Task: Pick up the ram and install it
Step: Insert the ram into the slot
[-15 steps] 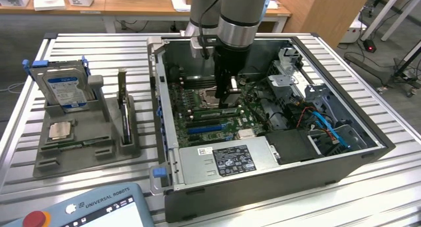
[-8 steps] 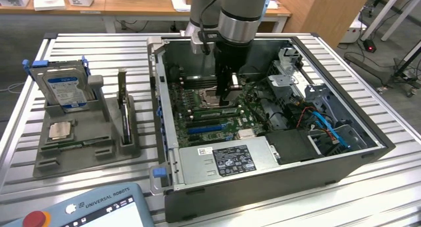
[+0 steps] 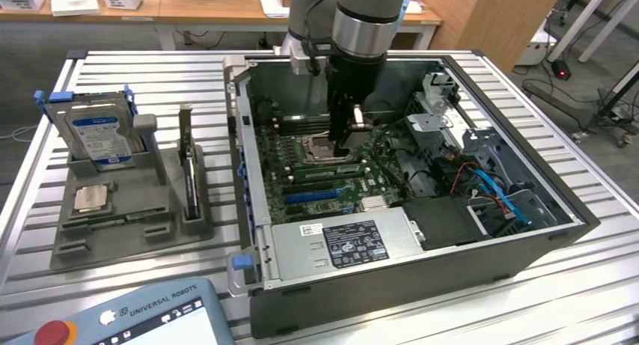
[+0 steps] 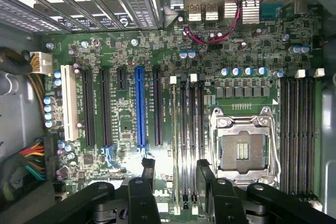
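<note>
I see the ram [image 3: 118, 220], a thin green circuit-board stick, lying low along the front of the grey moulded holder [image 3: 150, 132]. It is just beside a square silver processor chip [image 3: 90, 198] and in front of an upright blue-labelled hard drive [image 3: 100, 132]. The holder rests on a ribbed aluminium table [image 3: 559, 300].

Close above another ram stick seated in the motherboard, the black gripper [image 3: 346, 149] hangs inside the open black computer case [image 3: 399, 285].

From the wrist I get the green motherboard [image 4: 126, 103] flat-on, with its long blue slot [image 4: 139, 106] and silver-framed processor socket [image 4: 244, 150]. The gripper's fingers [image 4: 148, 163] are spread wide over dark memory slots [image 4: 197, 129].

The exterior view adds wooden desks [image 3: 200, 8] behind and a grey-blue teach pendant [image 3: 130, 319] at the near edge.
</note>
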